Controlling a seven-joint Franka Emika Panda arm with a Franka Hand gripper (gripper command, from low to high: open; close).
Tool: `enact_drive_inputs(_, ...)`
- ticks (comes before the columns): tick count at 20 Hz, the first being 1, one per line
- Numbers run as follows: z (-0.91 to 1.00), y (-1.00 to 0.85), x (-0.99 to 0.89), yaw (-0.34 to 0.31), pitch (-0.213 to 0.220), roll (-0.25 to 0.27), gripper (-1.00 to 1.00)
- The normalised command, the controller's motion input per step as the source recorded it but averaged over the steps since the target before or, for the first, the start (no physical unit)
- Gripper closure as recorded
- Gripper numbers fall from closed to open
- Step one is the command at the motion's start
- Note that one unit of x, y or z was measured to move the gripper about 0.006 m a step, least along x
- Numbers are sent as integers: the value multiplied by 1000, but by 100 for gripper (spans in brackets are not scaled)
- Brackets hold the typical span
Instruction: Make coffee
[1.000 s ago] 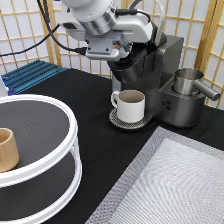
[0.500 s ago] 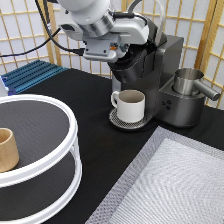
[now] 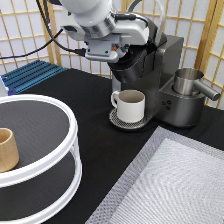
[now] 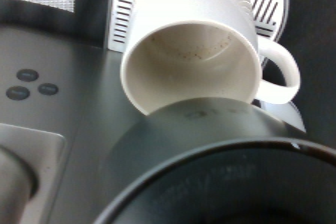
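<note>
arm shell [image 3: 92, 15]: glossy white, rounded
hand block [image 3: 107, 50]: grey with dark panels, right above the coffee machine [image 3: 150, 75]
cables [image 3: 47, 30]: black, looping behind

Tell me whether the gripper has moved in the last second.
Barely. In the exterior view the gripper is in almost the same place, judged against the coffee machine.

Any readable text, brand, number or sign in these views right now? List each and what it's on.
None can be read.
Coffee machine: no brand or label shows; the buttons in the wrist view carry no legible marks.
White mug: plain.
Wooden cup: plain.
Gripper, over the machine's top: no lettering visible.
</note>
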Motion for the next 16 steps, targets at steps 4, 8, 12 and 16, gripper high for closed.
enact_drive_inputs(4, 0, 68, 234, -70, 0, 0, 100)
enact_drive_inputs(8, -42, 137, 16, -79, -10, -2, 100)
enact_drive_inputs(12, 3, 108, -82, -80, -20, -3, 100)
enact_drive_inputs(16, 4, 10, -15, -94, -55, -69, 100)
